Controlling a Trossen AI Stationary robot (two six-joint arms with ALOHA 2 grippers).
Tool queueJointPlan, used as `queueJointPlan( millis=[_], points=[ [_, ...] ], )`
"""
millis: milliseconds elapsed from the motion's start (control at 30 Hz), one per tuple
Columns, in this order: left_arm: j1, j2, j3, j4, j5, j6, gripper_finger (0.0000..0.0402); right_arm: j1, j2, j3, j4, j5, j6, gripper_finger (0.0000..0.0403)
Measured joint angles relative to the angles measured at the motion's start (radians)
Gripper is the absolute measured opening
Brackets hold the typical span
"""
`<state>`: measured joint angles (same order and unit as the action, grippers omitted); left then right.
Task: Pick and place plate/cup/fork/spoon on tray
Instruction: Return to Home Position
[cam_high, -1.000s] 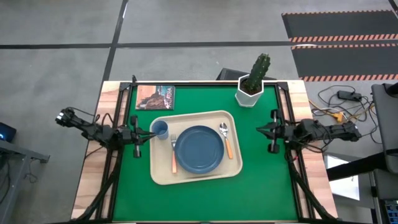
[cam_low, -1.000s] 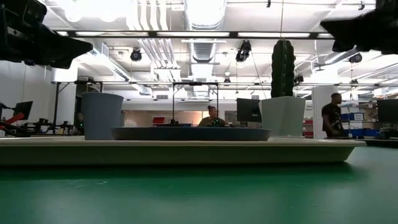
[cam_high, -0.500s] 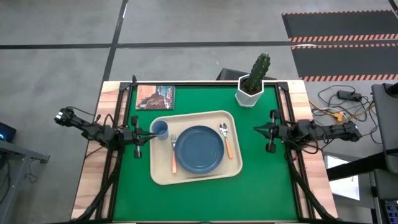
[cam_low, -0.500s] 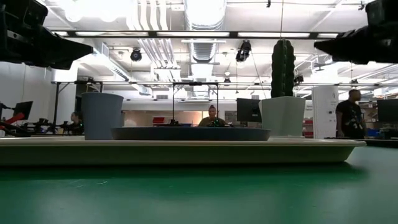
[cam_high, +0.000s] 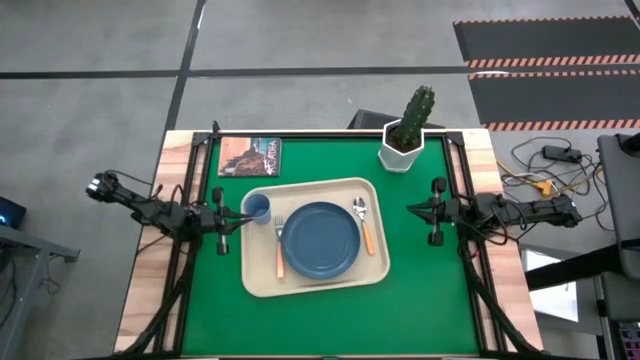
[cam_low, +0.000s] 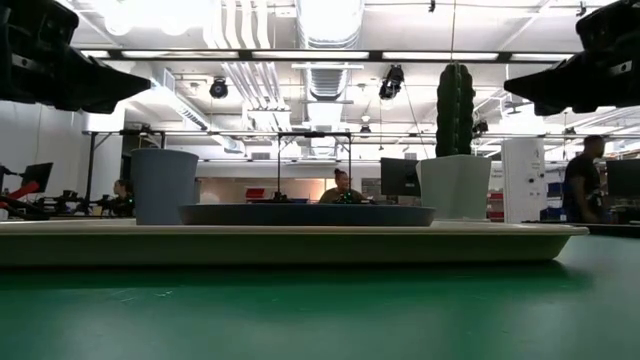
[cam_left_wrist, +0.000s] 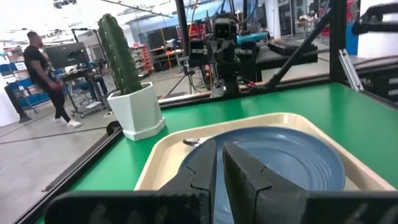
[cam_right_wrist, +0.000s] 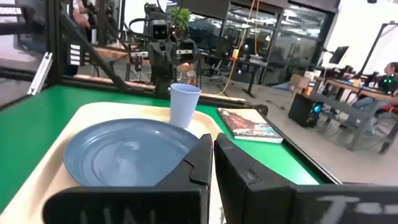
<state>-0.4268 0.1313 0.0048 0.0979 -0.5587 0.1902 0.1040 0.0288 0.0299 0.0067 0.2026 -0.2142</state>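
The cream tray lies mid-table. On it rest the slate-blue plate, the light-blue cup upright at its far left corner, the fork left of the plate and the spoon right of it. My left gripper is shut and empty, just left of the cup and above its rim in the low view. My right gripper is shut and empty, right of the tray and above the table. The left wrist view shows the plate; the right wrist view shows the cup.
A white pot with a cactus stands at the far right of the green mat. A small book lies at the far left. Bare green mat lies near the front edge. People move in the room behind.
My right gripper has moved a little toward the tray and come down somewhat, staying shut. The things on the tray have not moved.
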Motion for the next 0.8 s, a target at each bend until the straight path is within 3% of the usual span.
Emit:
queueJointPlan(
  millis=[800],
  points=[
    [0.0, 0.076, 0.0, -0.001, 0.001, 0.0, 0.0011, 0.0, 0.0, 0.0, -0.002, 0.0, 0.047, 0.0009]
  ],
)
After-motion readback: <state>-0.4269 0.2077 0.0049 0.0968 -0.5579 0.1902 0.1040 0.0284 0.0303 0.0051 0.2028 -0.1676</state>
